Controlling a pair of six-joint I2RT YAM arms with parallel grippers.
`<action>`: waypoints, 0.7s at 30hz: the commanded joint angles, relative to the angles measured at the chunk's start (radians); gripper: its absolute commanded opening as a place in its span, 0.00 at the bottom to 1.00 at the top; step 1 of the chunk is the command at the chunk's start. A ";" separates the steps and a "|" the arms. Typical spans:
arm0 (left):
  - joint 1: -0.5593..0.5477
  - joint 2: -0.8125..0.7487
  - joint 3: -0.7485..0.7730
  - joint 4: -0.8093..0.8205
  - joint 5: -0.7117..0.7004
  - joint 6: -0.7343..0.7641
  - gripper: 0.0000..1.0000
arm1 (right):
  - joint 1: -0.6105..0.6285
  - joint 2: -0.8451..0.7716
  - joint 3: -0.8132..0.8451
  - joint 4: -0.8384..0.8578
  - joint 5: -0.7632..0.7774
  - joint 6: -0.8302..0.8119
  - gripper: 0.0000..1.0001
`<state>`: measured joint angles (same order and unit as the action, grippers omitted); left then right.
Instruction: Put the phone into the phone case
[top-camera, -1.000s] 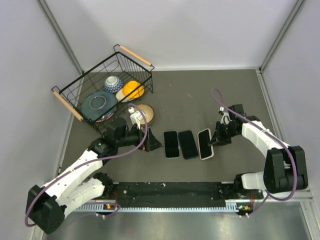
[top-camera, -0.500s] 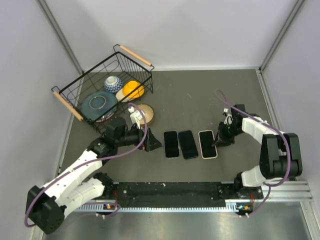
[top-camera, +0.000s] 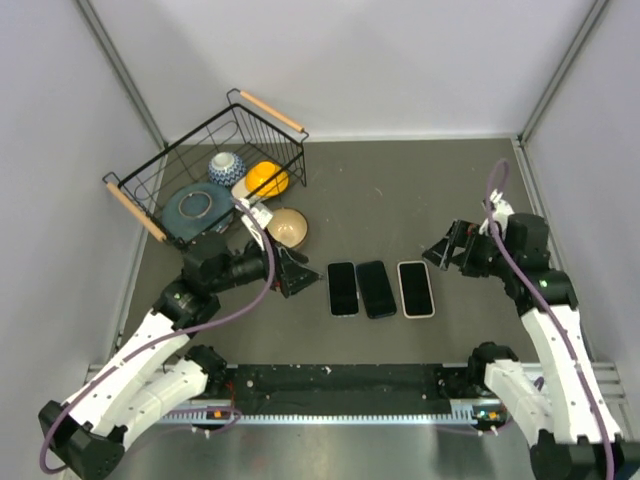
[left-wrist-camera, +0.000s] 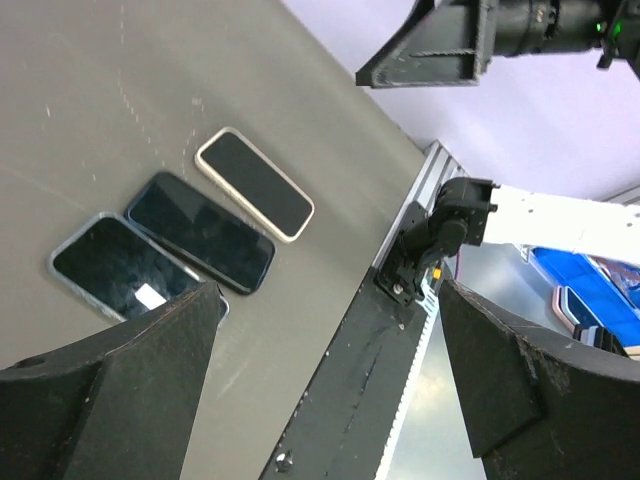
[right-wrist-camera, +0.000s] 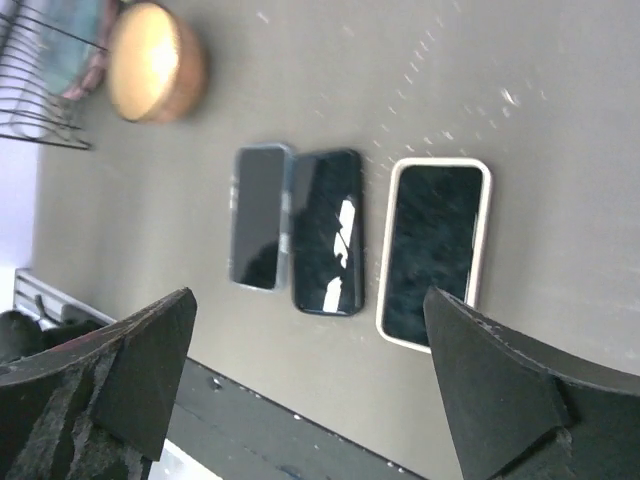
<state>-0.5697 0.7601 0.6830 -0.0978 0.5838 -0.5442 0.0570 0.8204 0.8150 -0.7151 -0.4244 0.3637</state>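
Three handsets lie side by side on the grey table. The rightmost is a dark-screened phone lying flat inside a cream-rimmed phone case. Beside it are a bare dark phone and one in a greyish clear case. My right gripper hangs open just right of the cased phone, touching nothing. My left gripper stands open left of the row, apart from it. The left wrist view shows the same row, with the cream-cased phone farthest away.
A black wire basket with bowls and an orange object stands at the back left. A wooden bowl sits just outside it, close to my left wrist. A black rail runs along the near edge.
My right gripper has opened, let go of the cream-cased phone and drawn back up and to the right. The phone went from tilted to flat. My left gripper rose slightly.
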 joint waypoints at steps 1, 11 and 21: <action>0.004 -0.074 0.067 0.026 -0.054 0.072 0.95 | 0.009 -0.209 0.065 -0.024 -0.145 0.084 0.99; 0.002 -0.306 0.020 -0.002 -0.160 0.056 0.96 | 0.012 -0.601 0.012 0.020 -0.180 0.267 0.99; 0.004 -0.378 0.018 -0.045 -0.210 0.066 0.97 | 0.012 -0.629 0.002 0.029 -0.149 0.270 0.99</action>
<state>-0.5697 0.3832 0.7006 -0.1276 0.3992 -0.4973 0.0589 0.1753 0.7925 -0.7166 -0.5812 0.6189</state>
